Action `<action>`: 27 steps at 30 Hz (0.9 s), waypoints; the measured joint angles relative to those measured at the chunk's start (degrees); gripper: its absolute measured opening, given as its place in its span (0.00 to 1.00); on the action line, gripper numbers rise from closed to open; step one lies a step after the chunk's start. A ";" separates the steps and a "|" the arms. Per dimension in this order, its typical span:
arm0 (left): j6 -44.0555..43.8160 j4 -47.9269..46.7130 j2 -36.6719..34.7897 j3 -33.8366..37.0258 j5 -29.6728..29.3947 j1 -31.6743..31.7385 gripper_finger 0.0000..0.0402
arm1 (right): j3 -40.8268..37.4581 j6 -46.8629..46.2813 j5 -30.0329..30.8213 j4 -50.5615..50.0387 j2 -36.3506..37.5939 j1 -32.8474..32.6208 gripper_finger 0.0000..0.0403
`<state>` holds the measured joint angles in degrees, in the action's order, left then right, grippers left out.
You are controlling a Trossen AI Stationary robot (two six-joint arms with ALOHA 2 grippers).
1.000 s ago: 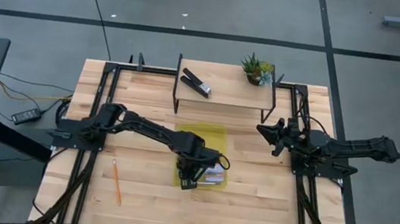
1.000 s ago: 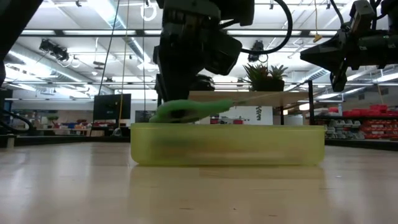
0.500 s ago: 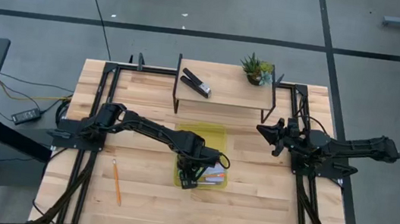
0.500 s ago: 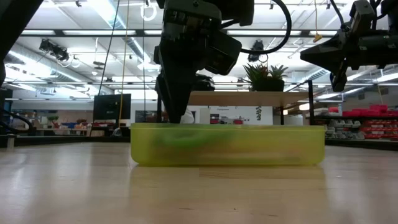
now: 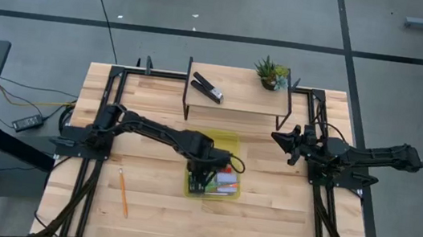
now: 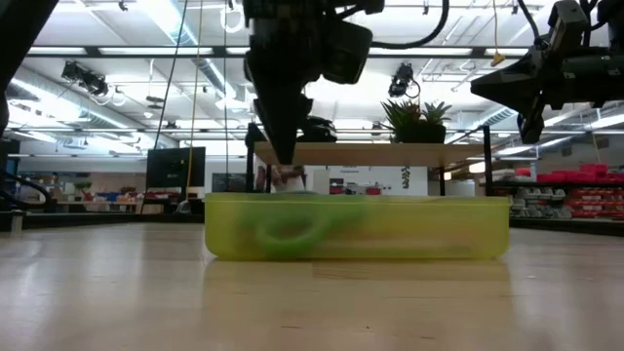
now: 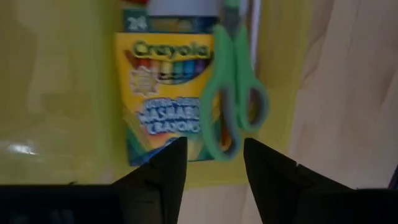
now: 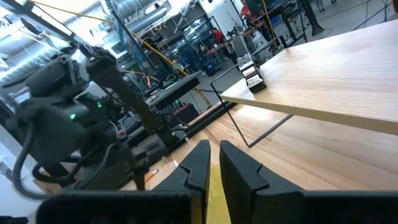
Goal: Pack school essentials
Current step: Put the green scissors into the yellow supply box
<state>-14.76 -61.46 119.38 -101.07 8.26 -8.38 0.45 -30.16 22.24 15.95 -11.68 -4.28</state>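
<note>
The green-handled scissors (image 7: 233, 106) lie in the yellow-green translucent tray (image 5: 225, 140), their handles partly on the yellow-green crayon box (image 7: 165, 93). They show through the tray wall in the low view (image 6: 288, 234). My left gripper (image 7: 214, 168) hangs open and empty just above them, over the tray's near end (image 5: 202, 180). One orange pencil (image 5: 123, 193) lies flat on the table to the left of the tray. My right gripper (image 5: 282, 138) waits shut in the air at the right. Other essentials are partly seen in the tray.
A low wooden shelf (image 5: 238, 97) stands behind the tray, with the black stapler (image 5: 207, 88) and the small potted plant (image 5: 271, 73) on top. Bare tabletop lies to the left and near side of the tray.
My left gripper has gone down into the tray with the scissors, let go of them, and come up again. The scissors, held at rim height a second ago, now lie on the tray's bottom.
</note>
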 joint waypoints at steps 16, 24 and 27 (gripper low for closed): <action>1.91 33.82 -0.46 8.41 -2.10 1.02 0.32 | 0.00 0.01 0.00 -0.09 -0.04 -0.01 0.10; -1.44 43.05 -0.40 13.86 -4.03 1.02 0.30 | 0.00 0.01 0.00 -0.07 -0.04 0.00 0.10; -1.52 45.26 -0.42 15.42 -2.69 0.74 0.29 | 0.00 0.01 0.00 -0.08 -0.05 0.00 0.10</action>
<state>-16.27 -16.20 118.96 -85.65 5.57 -7.64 0.45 -30.15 22.24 15.87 -11.73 -4.28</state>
